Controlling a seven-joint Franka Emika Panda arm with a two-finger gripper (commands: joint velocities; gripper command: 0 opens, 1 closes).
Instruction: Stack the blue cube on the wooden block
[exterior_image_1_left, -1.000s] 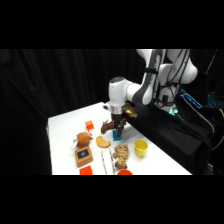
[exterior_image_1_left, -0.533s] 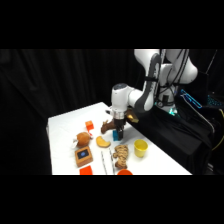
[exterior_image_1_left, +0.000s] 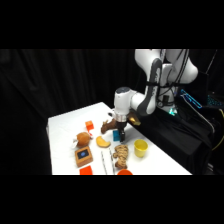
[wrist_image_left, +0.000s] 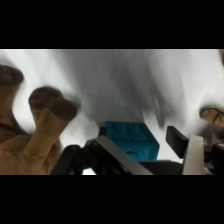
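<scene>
Wrist view: the gripper (wrist_image_left: 142, 150) has its jaws open around the cube (wrist_image_left: 131, 137). Side view puts the wooden block (exterior_image_1_left: 84, 156) off towards the table's near left corner from the gripper, well apart.

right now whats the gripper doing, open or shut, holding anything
Gripper: open around the blue cube, which rests on the white table.

Brown lumpy toy (wrist_image_left: 35, 135) crowding the wrist frame's left, white table (exterior_image_1_left: 65, 131) bare at upper left of the side frame, yellow cup (exterior_image_1_left: 141, 147) (lower right) and wooden block (exterior_image_1_left: 83, 156) hemming the centre.
</scene>
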